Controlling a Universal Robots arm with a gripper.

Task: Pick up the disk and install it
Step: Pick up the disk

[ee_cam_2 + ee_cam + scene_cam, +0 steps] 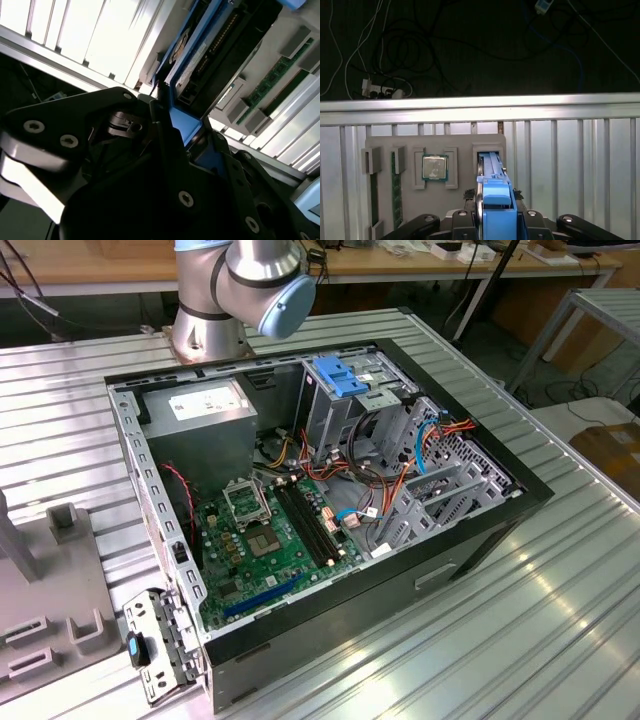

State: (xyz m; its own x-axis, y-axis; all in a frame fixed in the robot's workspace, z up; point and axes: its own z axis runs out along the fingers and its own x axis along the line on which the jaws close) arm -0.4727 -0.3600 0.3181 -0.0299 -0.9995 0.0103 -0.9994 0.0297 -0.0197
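1. The claw (496,212) is clenched on the disk (492,187), which it holds on edge from both sides.
2. In the first wrist view a blue side rail of the disk faces the camera. The disk reaches from the claw to a slot in the grey tray (465,142). I cannot tell whether its far end is seated in the slot or just clear of it.
3. In the second wrist view the disk (200,57) shows its white label, dark body and blue rail. The rail's near end is pinched in the black claw (182,127).
4. The tray lies on the ribbed metal table (570,165), near the table's edge.
5. A CPU (435,167) sits in a tray pocket just beside the disk's slot. Two memory sticks (396,187) lie in grooves on the CPU's other side.
6. Beyond the table's edge, cables (380,87) lie on the dark floor.
7. In the exterior view an open PC case (480,530) lies on its side on the table (560,620), with the green motherboard (270,540) exposed.
8. Inside the case, a grey power supply (205,415) sits toward the exterior view's left. A blue latch plate (337,375) tops the metal drive cage (345,415) beside it.
9. The arm's base (240,280) stands on the table just behind the case.
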